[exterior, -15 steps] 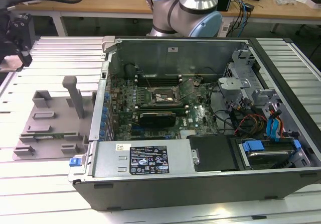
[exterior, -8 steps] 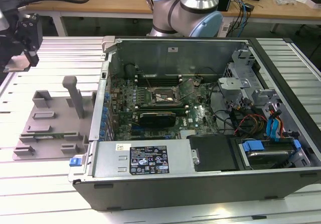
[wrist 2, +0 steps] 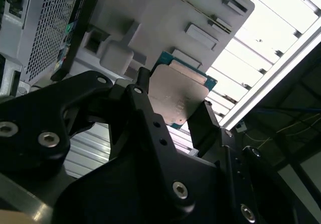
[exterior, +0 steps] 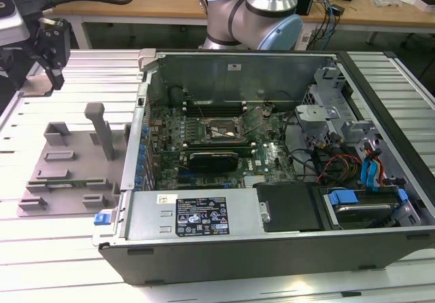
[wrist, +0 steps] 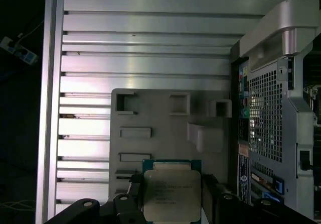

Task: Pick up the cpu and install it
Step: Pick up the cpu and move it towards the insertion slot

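One cpu point(wrist: 170, 194) in carry. By my judgement, best kept flat and squeezed by opposite rims only, so it can meet the socket point(exterior: 219, 132) square. It sits between the fingertips of the hand point(wrist 2: 174, 102), which pinches it over the grey fixture plate point(wrist: 150, 123), at the exterior view's upper left, well apart from the computer case point(exterior: 272, 255).

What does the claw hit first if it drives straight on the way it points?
Probably the grey fixture plate: in the first wrist view the claw, shut on the cpu, lines up over it, so the cpu would land first. Height unclear.
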Tool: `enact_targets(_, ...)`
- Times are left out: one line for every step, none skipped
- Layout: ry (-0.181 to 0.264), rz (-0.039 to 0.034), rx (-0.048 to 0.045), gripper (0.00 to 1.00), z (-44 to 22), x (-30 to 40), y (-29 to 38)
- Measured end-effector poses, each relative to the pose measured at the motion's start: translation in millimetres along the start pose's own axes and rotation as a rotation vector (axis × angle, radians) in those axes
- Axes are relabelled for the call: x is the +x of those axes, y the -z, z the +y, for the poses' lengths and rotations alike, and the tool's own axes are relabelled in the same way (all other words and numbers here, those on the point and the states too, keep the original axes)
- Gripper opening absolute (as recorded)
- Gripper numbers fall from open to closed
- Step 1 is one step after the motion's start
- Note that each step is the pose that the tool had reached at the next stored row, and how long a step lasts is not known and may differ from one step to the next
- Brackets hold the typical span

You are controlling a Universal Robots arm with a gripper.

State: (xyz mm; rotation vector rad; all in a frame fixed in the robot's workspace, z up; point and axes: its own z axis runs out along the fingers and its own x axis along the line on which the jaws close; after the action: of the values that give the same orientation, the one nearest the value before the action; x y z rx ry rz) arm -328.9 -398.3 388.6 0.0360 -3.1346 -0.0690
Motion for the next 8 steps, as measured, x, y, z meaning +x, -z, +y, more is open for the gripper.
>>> enact_targets(0.0,0.0,0.0,0.55,0.0,-2.8,0.0)
enact_targets(0.0,0.0,0.0,0.55,-0.1,-4.1,0.0)
enact_targets(0.0,0.0,0.0,0.55,-0.1,-5.7,0.1)
enact_targets(0.0,0.0,0.0,0.55,-0.2,-8.5,0.0)
enact_targets(0.0,0.0,0.0,0.55,-0.2,-9.9,0.0)
enact_targets(0.0,0.0,0.0,0.55,-0.3,-11.3,0.1)
enact_targets(0.0,0.0001,0.0,0.55,-0.3,-14.0,0.1)
enact_targets(0.0,0.0,0.0,0.55,-0.4,-16.9,0.1)
